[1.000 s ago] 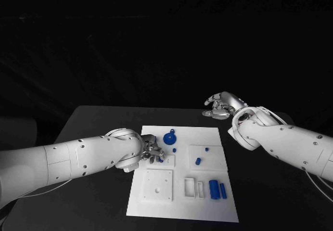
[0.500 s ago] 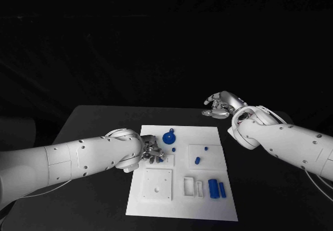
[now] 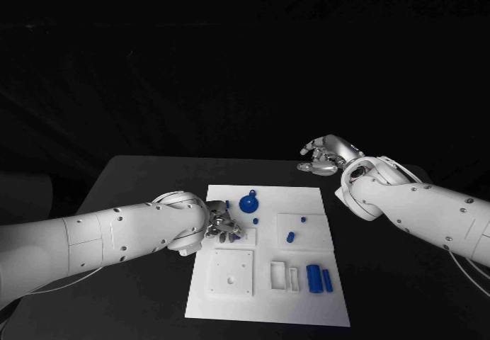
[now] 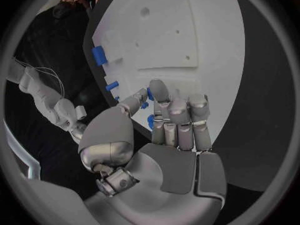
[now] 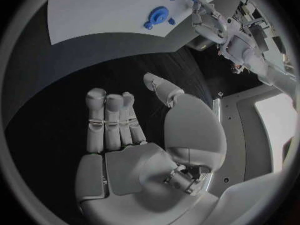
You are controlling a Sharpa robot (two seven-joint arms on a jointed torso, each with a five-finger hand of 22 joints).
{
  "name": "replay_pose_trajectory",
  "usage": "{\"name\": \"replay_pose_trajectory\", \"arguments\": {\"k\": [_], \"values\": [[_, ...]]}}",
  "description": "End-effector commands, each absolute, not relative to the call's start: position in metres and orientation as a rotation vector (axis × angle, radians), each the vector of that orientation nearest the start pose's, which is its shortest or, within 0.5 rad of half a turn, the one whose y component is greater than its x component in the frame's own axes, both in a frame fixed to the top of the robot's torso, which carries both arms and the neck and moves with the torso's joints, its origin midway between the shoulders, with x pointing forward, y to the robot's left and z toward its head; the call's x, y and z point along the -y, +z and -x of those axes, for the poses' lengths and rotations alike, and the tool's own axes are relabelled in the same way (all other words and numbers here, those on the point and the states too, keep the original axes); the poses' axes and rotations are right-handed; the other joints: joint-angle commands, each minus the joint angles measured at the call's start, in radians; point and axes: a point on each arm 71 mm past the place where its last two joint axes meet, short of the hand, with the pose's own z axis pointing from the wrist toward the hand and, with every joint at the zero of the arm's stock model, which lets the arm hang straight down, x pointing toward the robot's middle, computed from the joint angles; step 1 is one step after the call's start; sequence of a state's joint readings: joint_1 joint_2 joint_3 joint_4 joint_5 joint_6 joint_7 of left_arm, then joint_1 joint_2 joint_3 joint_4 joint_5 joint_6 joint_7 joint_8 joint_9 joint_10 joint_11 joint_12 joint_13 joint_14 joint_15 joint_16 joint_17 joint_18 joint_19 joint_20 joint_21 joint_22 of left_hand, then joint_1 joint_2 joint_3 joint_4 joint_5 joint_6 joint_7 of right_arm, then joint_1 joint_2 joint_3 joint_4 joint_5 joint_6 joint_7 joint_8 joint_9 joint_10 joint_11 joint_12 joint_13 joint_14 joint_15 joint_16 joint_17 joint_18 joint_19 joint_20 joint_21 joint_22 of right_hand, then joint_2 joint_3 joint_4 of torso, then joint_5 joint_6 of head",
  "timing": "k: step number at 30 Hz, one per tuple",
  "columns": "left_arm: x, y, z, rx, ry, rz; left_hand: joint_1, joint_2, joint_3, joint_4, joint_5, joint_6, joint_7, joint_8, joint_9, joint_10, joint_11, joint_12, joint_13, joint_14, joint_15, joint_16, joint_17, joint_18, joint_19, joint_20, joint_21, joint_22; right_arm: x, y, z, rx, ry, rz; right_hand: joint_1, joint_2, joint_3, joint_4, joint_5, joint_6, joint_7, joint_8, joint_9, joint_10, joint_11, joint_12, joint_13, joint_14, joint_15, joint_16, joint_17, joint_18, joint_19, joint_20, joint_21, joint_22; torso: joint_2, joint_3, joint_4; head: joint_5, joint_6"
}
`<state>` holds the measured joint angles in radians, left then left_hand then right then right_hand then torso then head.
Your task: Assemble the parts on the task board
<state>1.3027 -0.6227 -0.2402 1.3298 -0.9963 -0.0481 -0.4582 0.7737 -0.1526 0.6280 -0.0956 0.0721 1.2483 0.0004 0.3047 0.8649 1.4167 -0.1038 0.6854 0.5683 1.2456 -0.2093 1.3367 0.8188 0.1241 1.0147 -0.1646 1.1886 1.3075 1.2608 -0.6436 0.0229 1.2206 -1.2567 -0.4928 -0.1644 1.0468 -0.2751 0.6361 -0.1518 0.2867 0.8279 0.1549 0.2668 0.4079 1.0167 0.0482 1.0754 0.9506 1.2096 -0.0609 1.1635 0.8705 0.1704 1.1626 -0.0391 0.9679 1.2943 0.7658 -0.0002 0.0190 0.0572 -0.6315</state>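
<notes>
Left silver hand (image 3: 224, 228) low over left-centre of white rectangular task board (image 3: 268, 308) on black tabletop (image 3: 143, 177); fingers (image 4: 178, 116) curled together, hovering above small blue part (image 4: 150, 121); right silver hand (image 3: 327, 157) raised beyond board's far right corner, well apart from it, fingers loosely curled, holding nothing; round blue disc part (image 3: 249, 205) near board's far edge; two blue cylindrical parts (image 3: 318, 278) side by side near right front.
</notes>
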Motion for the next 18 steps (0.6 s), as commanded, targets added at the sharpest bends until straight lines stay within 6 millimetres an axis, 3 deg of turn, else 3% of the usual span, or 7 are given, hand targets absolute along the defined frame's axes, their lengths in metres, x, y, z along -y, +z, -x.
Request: {"name": "replay_pose_trajectory", "arguments": {"k": [1, 4, 7, 10, 13, 18], "values": [[-0.169, -0.246, -0.504, -2.246, -0.413, 0.197, -0.003, -0.024, 0.004, 0.023, -0.013, -0.006, -0.001, -0.005, 0.002, 0.005, 0.000, 0.000, -0.003, -0.002, 0.000, 0.006, -0.003, -0.005, -0.003, -0.108, 0.000, 0.007, 0.201, -0.141, -0.560, -1.469, 0.599, -0.207, 0.002, -0.001, -0.007, -0.001, 0.004, -0.003, 0.007, 0.002, 0.001, -0.001, -0.001, 0.004, -0.002, 0.001, -0.003, 0.002, -0.002, 0.091, 0.006, -0.001, -0.006, 0.001, 0.000, -0.0007, 0.0001, 0.000, 0.001], [-0.170, -0.246, -0.504, -2.245, -0.415, 0.198, -0.009, -0.052, 0.008, 0.055, -0.020, -0.007, 0.000, -0.005, 0.004, 0.005, 0.000, 0.001, -0.004, -0.003, 0.000, 0.008, -0.005, -0.004, -0.003, -0.108, 0.000, 0.006, 0.201, -0.141, -0.560, -1.467, 0.598, -0.208, 0.001, -0.001, -0.007, -0.001, 0.004, -0.003, 0.007, 0.002, 0.001, -0.001, -0.001, 0.005, -0.002, 0.001, -0.002, 0.002, -0.002, 0.091, 0.006, -0.001, -0.006, 0.001, 0.000, -0.0011, -0.0003, 0.000, 0.003], [-0.172, -0.245, -0.503, -2.242, -0.419, 0.204, -0.016, -0.067, 0.005, 0.065, -0.021, -0.007, 0.000, -0.006, 0.004, 0.004, 0.000, 0.001, -0.005, -0.004, 0.000, 0.008, -0.006, -0.004, -0.003, -0.108, 0.000, 0.006, 0.202, -0.141, -0.560, -1.466, 0.598, -0.208, 0.001, -0.001, -0.007, -0.001, 0.004, -0.004, 0.007, 0.002, 0.001, -0.002, -0.001, 0.005, -0.003, 0.001, -0.002, 0.002, -0.002, 0.091, 0.006, -0.001, -0.006, 0.001, 0.000, -0.0016, -0.0002, 0.000, 0.005], [-0.174, -0.244, -0.502, -2.239, -0.424, 0.213, -0.040, -0.118, 0.007, 0.109, -0.024, -0.011, 0.001, -0.006, 0.007, 0.001, 0.002, 0.000, -0.006, -0.008, 0.002, 0.009, -0.007, -0.004, -0.005, -0.107, -0.001, 0.005, 0.202, -0.141, -0.560, -1.466, 0.597, -0.209, 0.000, -0.002, -0.008, -0.001, 0.004, -0.004, 0.007, 0.002, 0.001, -0.002, -0.001, 0.005, -0.003, 0.000, -0.002, 0.002, -0.002, 0.091, 0.006, -0.001, -0.006, 0.001, 0.000, -0.0015, 0.0005, -0.001, 0.005], [-0.176, -0.242, -0.502, -2.238, -0.439, 0.235, -0.055, -0.113, -0.042, 0.113, -0.022, -0.017, 0.002, -0.006, 0.013, -0.004, 0.002, 0.001, -0.005, -0.014, 0.003, 0.011, -0.006, -0.002, -0.015, -0.107, 0.000, 0.007, 0.202, -0.142, -0.560, -1.466, 0.596, -0.209, 0.000, -0.002, -0.008, -0.001, 0.004, -0.006, 0.007, 0.001, 0.001, -0.002, -0.001, 0.005, -0.004, 0.000, -0.002, 0.001, -0.003, 0.091, 0.005, -0.001, -0.007, 0.001, 0.000, -0.0003, 0.0008, 0.000, 0.007], [-0.178, -0.232, -0.505, -2.225, -0.476, 0.275, -0.066, -0.119, -0.058, 0.132, -0.022, -0.023, 0.003, -0.009, 0.015, -0.010, 0.002, -0.002, -0.006, -0.019, 0.002, 0.010, -0.008, 0.001, -0.021, -0.108, -0.002, 0.006, 0.203, -0.142, -0.560, -1.466, 0.595, -0.210, 0.000, -0.002, -0.009, -0.001, 0.005, -0.008, 0.008, 0.000, 0.000, -0.003, 0.000, 0.006, -0.005, 0.000, -0.002, 0.001, -0.003, 0.091, 0.005, -0.001, -0.007, 0.002, -0.001, -0.0003, 0.0010, 0.000, 0.010]]}}
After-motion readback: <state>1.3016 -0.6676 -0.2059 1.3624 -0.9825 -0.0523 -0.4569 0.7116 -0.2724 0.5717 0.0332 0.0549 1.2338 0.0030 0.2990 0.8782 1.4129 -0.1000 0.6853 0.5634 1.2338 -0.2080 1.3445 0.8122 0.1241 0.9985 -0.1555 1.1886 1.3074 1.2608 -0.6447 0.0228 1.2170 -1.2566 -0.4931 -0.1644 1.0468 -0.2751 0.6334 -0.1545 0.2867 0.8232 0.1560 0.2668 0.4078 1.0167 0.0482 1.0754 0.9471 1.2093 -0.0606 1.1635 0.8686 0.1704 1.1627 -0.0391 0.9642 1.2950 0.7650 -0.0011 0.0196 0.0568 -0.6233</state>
